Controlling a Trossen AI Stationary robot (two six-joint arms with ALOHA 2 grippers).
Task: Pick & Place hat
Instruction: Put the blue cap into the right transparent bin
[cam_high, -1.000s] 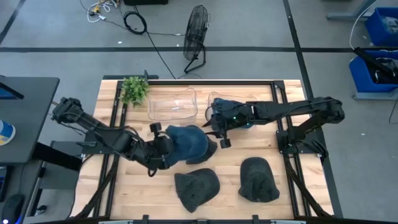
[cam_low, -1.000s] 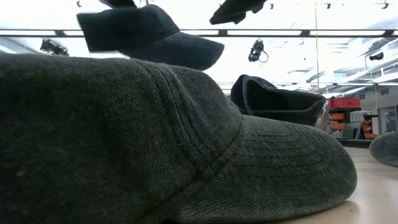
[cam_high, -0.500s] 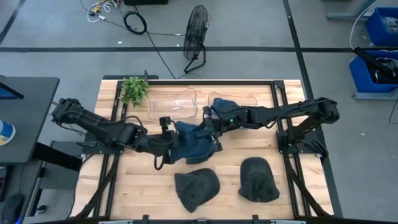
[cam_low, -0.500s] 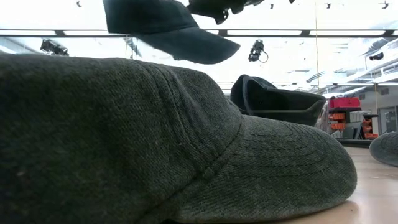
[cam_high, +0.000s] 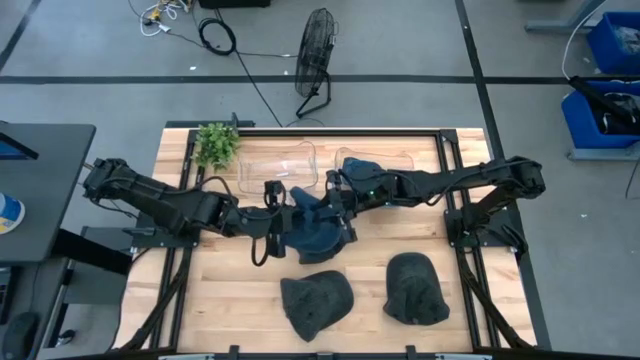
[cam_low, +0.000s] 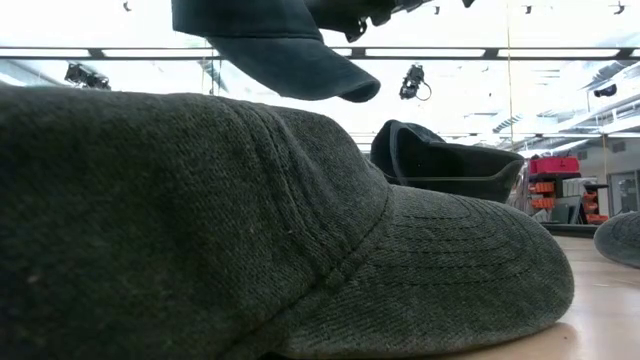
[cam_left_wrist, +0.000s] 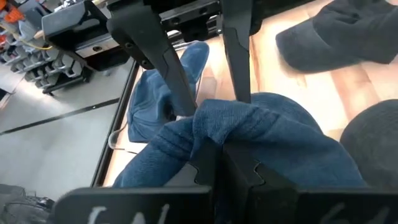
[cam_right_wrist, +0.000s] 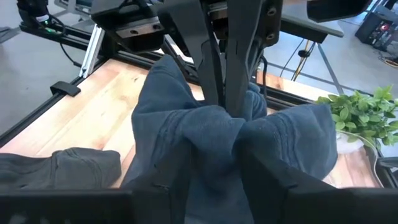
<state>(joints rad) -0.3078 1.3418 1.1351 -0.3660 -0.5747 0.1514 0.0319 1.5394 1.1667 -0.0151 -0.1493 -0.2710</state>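
No readable writing shows. The left hand (cam_high: 283, 216) pinches the blue hat (cam_high: 318, 230), its fingertips buried in the folds; the right hand's fingers are still apart around it.

Behind the wooden bench (cam_high: 230, 300), on grey floor: a black wire-cage fan (cam_high: 318, 45) on a stand, a coiled black cable (cam_high: 217, 36), a white cable tangle (cam_high: 160, 12). At the bench's far left corner, a small green plant (cam_high: 216, 144); just beside it, two clear plastic trays (cam_high: 277, 167). Off the left edge, a dark desk (cam_high: 35, 190). At far right, blue bins (cam_high: 612, 45). In the low view, ceiling light strips (cam_low: 430, 52) overhead and red-and-orange shelving (cam_low: 553, 180) far behind.
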